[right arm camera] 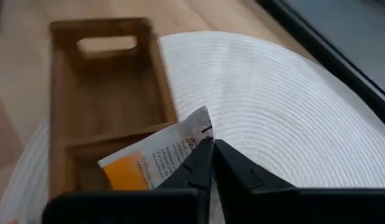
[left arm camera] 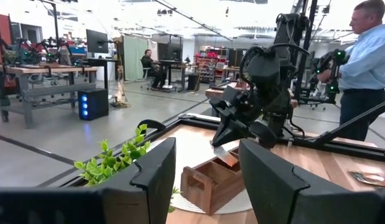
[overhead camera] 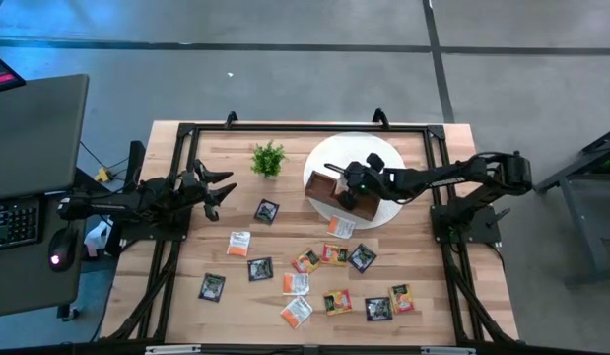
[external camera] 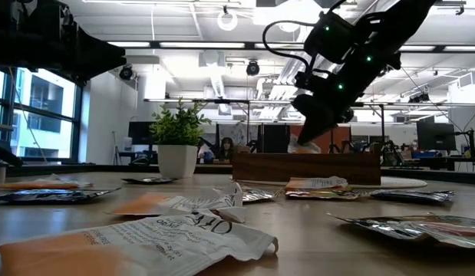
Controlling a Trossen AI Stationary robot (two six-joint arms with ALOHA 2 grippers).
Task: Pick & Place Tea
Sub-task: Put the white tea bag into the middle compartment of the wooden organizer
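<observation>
Your right gripper (right arm camera: 211, 149) is pinching a white-and-orange sachet (right arm camera: 156, 155) just above the wooden tray (right arm camera: 74, 99), which sits on the white round mat (right arm camera: 273, 93). Other sachets (overhead camera: 314, 276) lie on the table (overhead camera: 186, 316) nearby. Left gripper (overhead camera: 221, 189) waits w/ fingers spread, beside the plant (overhead camera: 268, 158).

Light wooden table (overhead camera: 186, 306) with black frame | round white mat (overhead camera: 383, 158) at far right, wooden tray (overhead camera: 329, 192) on it | small potted plant (overhead camera: 268, 159) far centre | tea sachets (overhead camera: 314, 281) scattered across near half
</observation>
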